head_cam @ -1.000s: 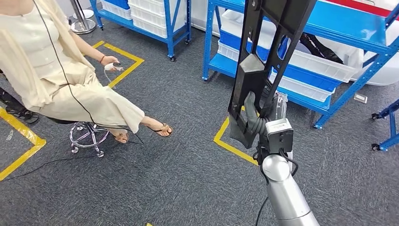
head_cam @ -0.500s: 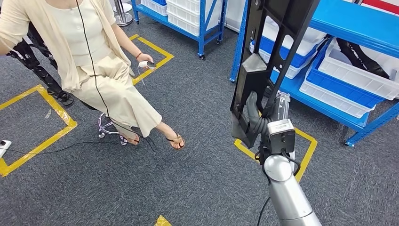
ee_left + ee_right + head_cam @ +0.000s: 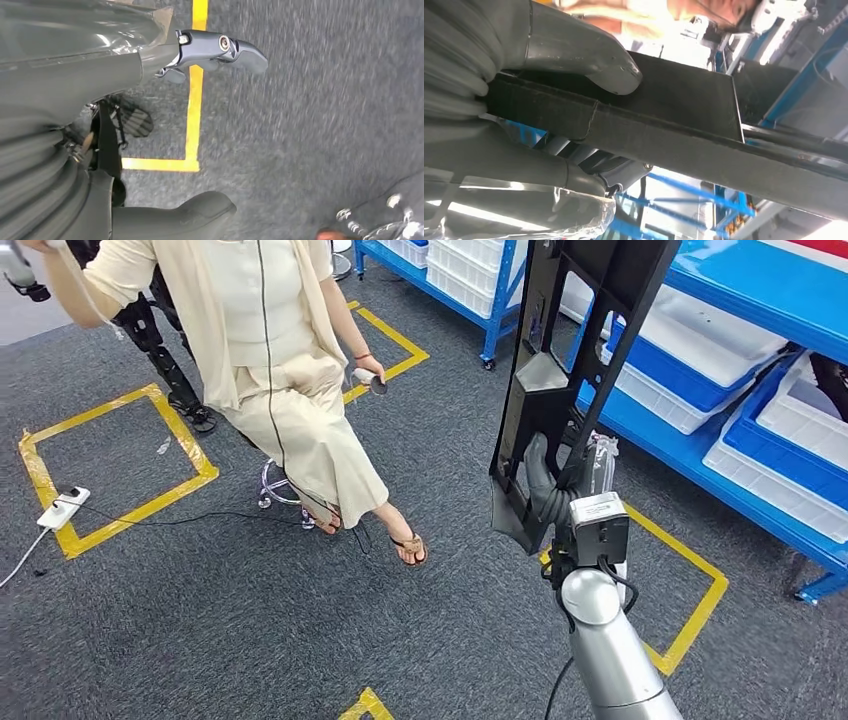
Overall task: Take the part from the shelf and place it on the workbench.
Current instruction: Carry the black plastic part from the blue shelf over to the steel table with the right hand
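A long black frame-like part [image 3: 570, 350] stands upright in front of me, reaching past the top of the head view. My right hand [image 3: 555, 490] grips its lower end, the silver arm rising from below. In the right wrist view the thick grey thumb [image 3: 589, 55] presses on the part's flat black face [image 3: 664, 120] and the fingers wrap beneath it. My left hand [image 3: 150, 65] hangs over the grey carpet with nothing in it, its fingers [image 3: 220, 47] stretched out apart from the thumb [image 3: 195, 210].
Blue shelves [image 3: 740, 300] with white bins [image 3: 690, 360] run along the right and top. A person [image 3: 270, 380] sits on a wheeled stool [image 3: 285, 495] at left, holding a small controller. Yellow floor tape [image 3: 690, 610] marks squares on the carpet; a power strip [image 3: 65, 508] lies far left.
The whole scene has slid rightward as the camera turned left; the person and shelves shifted right in the picture. My right hand keeps the same hold on the part.
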`<state>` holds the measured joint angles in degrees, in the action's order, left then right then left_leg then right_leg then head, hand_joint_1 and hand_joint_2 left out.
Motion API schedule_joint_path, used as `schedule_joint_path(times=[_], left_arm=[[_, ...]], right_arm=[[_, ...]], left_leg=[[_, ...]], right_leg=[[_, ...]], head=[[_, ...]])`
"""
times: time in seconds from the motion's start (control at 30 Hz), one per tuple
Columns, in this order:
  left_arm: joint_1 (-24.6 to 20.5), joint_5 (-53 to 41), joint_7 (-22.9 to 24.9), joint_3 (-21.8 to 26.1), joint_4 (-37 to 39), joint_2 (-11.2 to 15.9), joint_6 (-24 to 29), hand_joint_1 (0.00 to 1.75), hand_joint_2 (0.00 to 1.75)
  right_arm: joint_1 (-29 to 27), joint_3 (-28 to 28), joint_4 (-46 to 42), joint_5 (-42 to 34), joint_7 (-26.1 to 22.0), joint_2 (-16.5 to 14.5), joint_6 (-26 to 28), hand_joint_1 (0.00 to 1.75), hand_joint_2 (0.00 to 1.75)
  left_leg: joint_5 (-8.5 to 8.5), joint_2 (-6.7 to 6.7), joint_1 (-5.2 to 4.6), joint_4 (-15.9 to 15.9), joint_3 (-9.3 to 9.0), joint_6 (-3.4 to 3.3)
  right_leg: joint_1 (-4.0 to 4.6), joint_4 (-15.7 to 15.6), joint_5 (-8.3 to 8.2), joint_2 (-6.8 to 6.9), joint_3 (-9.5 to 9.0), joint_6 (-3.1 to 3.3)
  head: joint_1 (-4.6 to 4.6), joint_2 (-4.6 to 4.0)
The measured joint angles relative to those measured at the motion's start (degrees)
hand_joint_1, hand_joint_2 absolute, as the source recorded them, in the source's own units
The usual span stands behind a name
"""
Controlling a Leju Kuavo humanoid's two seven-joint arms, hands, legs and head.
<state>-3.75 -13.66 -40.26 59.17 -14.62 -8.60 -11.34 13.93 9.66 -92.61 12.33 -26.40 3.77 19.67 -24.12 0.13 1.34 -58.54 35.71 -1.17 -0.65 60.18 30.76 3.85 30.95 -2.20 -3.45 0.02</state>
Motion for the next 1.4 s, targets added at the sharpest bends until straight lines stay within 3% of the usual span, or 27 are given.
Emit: schedule_joint_path(times=[0.07,0.1,0.13,0.17,0.23,0.27,0.33,0.4,0.43,0.5,0.57,0.63,0.67,0.73,0.8,0.83,0.87,0.93,1.0,1.07,1.13,1.17,1.2,1.27,1.3,1.33,1.4], left_arm=[[-0.04,-0.20,0.24,-0.01,0.01,0.06,0.10,0.00,1.75],[-0.07,-0.76,1.20,-0.15,0.12,0.09,0.52,0.00,1.75],[-0.12,-1.61,3.38,-0.40,0.28,0.15,1.32,0.00,1.75],[-0.17,-2.50,6.98,-0.68,0.51,0.25,2.44,0.00,1.75],[-0.16,-3.68,15.47,-1.12,0.95,0.47,5.26,0.00,1.75],[-0.06,-4.11,19.14,-1.22,1.15,0.54,6.93,0.00,1.75],[0.16,-5.61,24.16,-1.57,1.45,0.66,10.43,0.00,1.75],[0.37,-7.38,27.91,-2.22,1.70,0.81,13.18,0.00,1.75],[0.47,-7.98,29.22,-2.55,1.80,0.88,14.01,0.00,1.75],[0.50,-8.55,30.68,-3.10,1.94,1.03,14.90,0.00,1.75],[0.31,-8.67,31.14,-3.42,1.97,1.06,15.05,0.00,1.75],[0.20,-8.64,31.18,-3.58,1.99,1.04,14.87,0.00,1.75],[0.20,-8.62,31.17,-3.63,2.01,1.04,14.77,0.00,1.75],[0.20,-8.58,31.16,-3.77,2.01,1.10,14.64,0.00,1.75],[0.02,-8.57,31.12,-3.99,2.01,1.18,14.56,0.00,1.75],[-0.11,-8.55,31.03,-4.09,2.01,1.20,14.52,0.00,1.75],[-0.19,-8.52,30.82,-4.15,2.01,1.21,14.46,0.00,1.75],[-0.15,-8.47,29.83,-4.18,2.01,1.17,14.13,0.00,1.75],[-0.17,-8.69,27.99,-4.22,2.01,1.08,13.28,0.00,1.75],[-0.40,-9.43,25.68,-4.43,2.01,1.07,12.08,0.00,1.75],[-0.55,-10.37,23.74,-4.87,2.01,1.13,11.02,0.00,1.75],[-0.55,-10.73,23.16,-5.12,2.01,1.15,10.62,0.00,1.75],[-0.53,-11.04,22.84,-5.38,2.02,1.16,10.37,0.00,1.75],[-0.51,-11.52,22.71,-5.77,2.02,1.16,10.18,0.00,1.75],[-0.54,-11.71,22.82,-5.90,2.03,1.17,10.23,0.00,1.75],[-0.56,-11.80,23.04,-5.96,2.03,1.20,10.35,0.00,1.75],[-0.44,-11.88,24.06,-5.97,2.08,1.17,10.85,0.00,1.75]], right_arm=[[-0.17,-0.02,-0.01,0.10,-0.04,0.10,0.20,1.75,1.75],[-0.59,-0.11,-0.10,0.40,-0.18,0.16,0.88,1.75,1.75],[-1.68,-0.34,-0.64,0.73,-0.54,0.29,2.14,1.75,1.75],[-3.53,-0.72,-1.86,0.94,-1.21,0.53,3.82,1.75,1.75],[-8.68,-2.03,-5.80,0.80,-3.14,1.19,6.55,1.75,1.75],[-11.01,-2.76,-7.89,0.67,-4.00,1.44,7.10,1.75,1.75],[-14.08,-3.85,-11.08,1.17,-4.77,1.58,7.24,1.75,1.75],[-15.73,-4.32,-13.39,2.29,-4.61,1.45,7.27,1.75,1.75],[-16.22,-4.43,-14.32,2.87,-4.43,1.30,7.30,1.75,1.75],[-17.00,-4.50,-15.95,3.85,-4.13,0.95,7.40,1.75,1.75],[-17.89,-4.62,-17.29,4.67,-4.04,0.72,7.62,1.75,1.75],[-18.68,-4.74,-18.26,5.43,-4.03,0.54,7.85,1.75,1.75],[-18.92,-4.76,-18.60,5.67,-4.02,0.45,7.91,1.75,1.75],[-19.14,-4.80,-19.05,5.90,-4.02,0.30,7.94,1.75,1.75],[-19.26,-4.88,-19.56,6.01,-4.02,0.16,7.96,1.75,1.75],[-19.31,-4.92,-19.81,6.05,-4.02,0.12,7.97,1.75,1.75],[-19.36,-4.96,-20.00,6.11,-4.02,0.09,7.94,1.75,1.75],[-19.24,-4.98,-20.15,6.22,-4.02,-0.01,7.56,1.75,1.75],[-18.74,-4.97,-20.13,6.41,-4.04,-0.13,6.72,1.75,1.75],[-17.93,-4.93,-19.86,6.81,-4.07,-0.16,5.92,1.75,1.75],[-17.17,-4.84,-19.08,7.11,-4.08,-0.16,5.44,1.75,1.75],[-16.80,-4.79,-18.60,7.09,-4.07,-0.16,5.23,1.75,1.75],[-16.31,-4.73,-18.08,6.88,-4.07,-0.16,5.01,1.75,1.75],[-14.92,-4.56,-16.93,6.13,-4.13,-0.10,4.43,1.75,1.75],[-14.10,-4.44,-16.21,5.70,-4.18,-0.07,4.14,1.75,1.75],[-13.32,-4.33,-15.50,5.33,-4.28,-0.02,3.91,1.75,1.75],[-11.85,-4.08,-14.03,4.49,-4.58,0.07,3.65,1.75,1.75]], left_leg=[[0.12,-1.00,0.07,0.12,0.10,-0.49],[0.12,-1.61,0.00,0.12,0.16,-0.56],[0.13,-2.41,-0.07,0.11,0.19,-0.60],[0.14,-3.34,-0.14,0.11,0.18,-0.61],[0.15,-5.34,-0.18,0.08,0.05,-0.59],[0.15,-6.10,-0.27,0.07,0.00,-0.48],[0.18,-6.94,-0.47,0.05,0.12,-0.07],[0.33,-7.45,-0.58,0.23,0.32,0.48],[0.24,-7.05,-0.57,0.09,0.42,0.70],[-1.69,-4.30,-0.65,-2.47,1.46,1.08],[-5.80,-1.36,-0.65,-9.31,4.44,1.35],[-8.70,-0.67,-0.55,-16.00,7.28,1.55],[-8.78,-0.56,-0.55,-16.95,7.46,1.57],[-6.37,0.13,-0.59,-12.20,4.22,1.36],[-3.88,2.45,-0.86,-4.31,-0.75,0.78],[-3.31,3.24,-1.05,-1.92,-2.11,0.43],[-3.11,3.59,-1.24,-0.72,-2.69,0.11],[-2.67,2.43,-1.24,-0.24,-2.51,-0.53],[-2.02,1.35,-0.95,0.44,-2.67,-1.27],[-1.53,0.19,-0.78,0.79,-2.56,-1.80],[-1.26,-1.26,-0.77,0.77,-2.21,-1.84],[-1.15,-2.04,-0.76,0.75,-2.09,-1.72],[-1.03,-2.84,-0.72,0.72,-2.02,-1.55],[-0.85,-4.26,-0.56,0.59,-1.95,-1.08],[-0.79,-4.87,-0.58,0.48,-1.83,-0.72],[-0.68,-5.38,-0.60,0.43,-1.64,-0.29],[-0.33,-6.20,-0.61,0.54,-1.16,0.54]], right_leg=[[-0.31,7.29,3.14,-2.63,3.69,0.23],[-0.33,10.98,4.33,-3.14,5.65,0.19],[-0.31,13.27,4.82,-3.38,6.95,-0.01],[-0.29,13.31,4.35,-3.55,7.12,-0.36],[-0.34,6.60,1.12,-4.48,4.11,-1.16],[-0.28,2.65,-0.49,-5.30,2.38,-1.24],[-0.04,-1.93,-2.29,-6.40,0.46,-0.58],[0.29,-2.27,-2.63,-6.02,0.33,0.51],[0.10,-2.35,-2.82,-5.62,0.27,1.00],[-0.24,-2.61,-3.06,-4.62,0.11,2.25],[-0.01,-2.68,-3.00,-3.35,0.07,3.22],[0.40,-2.66,-2.93,-1.89,0.13,3.46],[0.53,-2.65,-2.91,-1.22,0.15,3.47],[0.70,-2.63,-2.88,0.00,0.07,3.47],[1.12,-2.53,-2.73,1.07,-0.03,3.32],[1.36,-2.48,-2.66,1.56,-0.06,3.15],[1.56,-2.44,-2.61,2.09,-0.08,2.94],[1.69,-2.37,-2.50,2.89,-0.06,2.49],[1.44,-0.57,-1.31,1.03,0.68,2.16],[0.81,5.53,1.66,-2.17,3.44,2.17],[0.24,12.53,4.21,-3.37,6.70,1.95],[-0.04,13.70,4.34,-3.48,7.20,1.51],[-0.39,12.59,3.55,-3.58,6.58,0.86],[-1.33,4.99,0.43,-4.71,2.86,-0.61],[-1.48,1.32,-0.86,-5.50,1.16,-1.00],[-1.49,-1.05,-1.64,-6.10,0.06,-1.01],[-0.92,-1.98,-2.12,-6.03,-0.27,-0.28]], head=[[-0.16,0.00],[-0.18,0.00],[-0.16,0.00],[-0.16,0.00],[-0.20,0.00],[-0.22,0.00],[-0.26,0.00],[-0.24,0.00],[-0.17,0.00],[0.03,0.00],[0.20,0.00],[0.22,0.00],[0.22,0.00],[0.21,0.00],[0.22,0.00],[0.16,0.00],[0.11,0.00],[0.02,0.00],[-0.02,0.00],[-0.09,0.00],[-0.10,0.00],[-0.10,0.00],[-0.10,0.00],[-0.11,0.00],[-0.13,0.00],[-0.10,0.00],[-0.07,0.00]])
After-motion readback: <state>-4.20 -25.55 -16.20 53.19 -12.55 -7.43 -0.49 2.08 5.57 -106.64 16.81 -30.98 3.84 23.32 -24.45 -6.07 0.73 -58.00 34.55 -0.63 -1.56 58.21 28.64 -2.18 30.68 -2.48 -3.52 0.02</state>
